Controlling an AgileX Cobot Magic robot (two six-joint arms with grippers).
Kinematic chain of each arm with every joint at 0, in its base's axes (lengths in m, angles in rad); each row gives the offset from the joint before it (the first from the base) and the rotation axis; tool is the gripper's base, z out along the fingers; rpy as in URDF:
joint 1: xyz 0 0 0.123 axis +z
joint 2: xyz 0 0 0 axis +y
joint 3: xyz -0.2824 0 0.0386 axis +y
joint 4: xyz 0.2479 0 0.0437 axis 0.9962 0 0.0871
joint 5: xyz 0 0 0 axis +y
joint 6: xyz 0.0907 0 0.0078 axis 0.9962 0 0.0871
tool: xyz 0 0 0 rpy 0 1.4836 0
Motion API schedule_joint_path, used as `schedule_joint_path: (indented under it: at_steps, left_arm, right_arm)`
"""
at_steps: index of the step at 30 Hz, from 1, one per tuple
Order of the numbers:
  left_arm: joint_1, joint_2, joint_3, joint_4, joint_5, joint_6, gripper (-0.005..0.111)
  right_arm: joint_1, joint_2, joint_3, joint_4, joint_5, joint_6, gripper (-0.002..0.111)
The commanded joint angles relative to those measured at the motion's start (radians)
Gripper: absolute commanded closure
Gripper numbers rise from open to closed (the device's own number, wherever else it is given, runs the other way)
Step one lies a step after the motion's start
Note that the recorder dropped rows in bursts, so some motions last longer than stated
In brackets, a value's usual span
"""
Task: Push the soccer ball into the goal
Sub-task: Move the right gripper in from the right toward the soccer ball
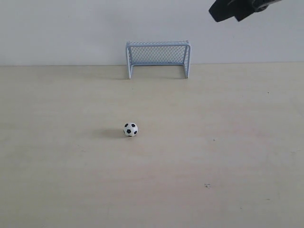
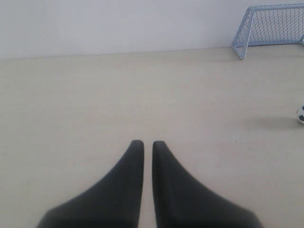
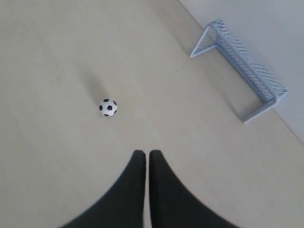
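Observation:
The soccer ball [image 1: 130, 129], white with black patches, rests on the pale table, well in front of the goal [image 1: 158, 58]. The goal, pale blue frame with mesh, stands against the back wall. High at the exterior view's top right hangs my right gripper [image 1: 228, 15], far above the table. From its wrist camera the ball [image 3: 108, 107] and the goal [image 3: 240, 67] lie below, and the right gripper [image 3: 147, 153] is shut and empty. My left gripper [image 2: 147, 142] is shut with only a thin slit, empty; the ball [image 2: 300, 114] peeks in at that frame's edge, the goal [image 2: 270, 26] beyond.
The pale wooden table [image 1: 213, 142] spreads wide around the ball. A white wall [image 1: 57, 28] closes the far edge behind the goal. A tiny dark speck [image 1: 207, 185] marks the table at the front right.

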Motion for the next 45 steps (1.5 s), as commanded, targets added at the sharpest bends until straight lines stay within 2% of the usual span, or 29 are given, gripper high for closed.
schedule_joint_path:
  at_steps: [1,13,25,30,37,45]
  left_arm:
    - [0.005,-0.003,-0.004,-0.007,-0.012,-0.009,0.1]
    - [0.005,-0.003,-0.004,-0.007,-0.012,-0.009,0.1]
    - [0.005,-0.003,-0.004,-0.007,-0.012,-0.009,0.1]
    - [0.005,-0.003,-0.004,-0.007,-0.012,-0.009,0.1]
    - [0.005,-0.003,-0.004,-0.007,-0.012,-0.009,0.1]
    - [0.005,-0.003,-0.004,-0.007,-0.012,-0.009,0.1]
  right_arm:
    - [0.018,0.056,-0.044,-0.013,0.066,0.013,0.108]
    - [0.029,0.182,-0.133,0.008,0.144,0.019,0.108]
    - [0.19,0.336,-0.292,-0.063,0.227,0.052,0.108]
    - [0.248,0.44,-0.411,-0.084,0.229,0.069,0.108]
    - [0.274,0.554,-0.501,-0.095,0.229,0.077,0.108]
    - [0.274,0.642,-0.503,-0.095,0.229,0.06,0.108]
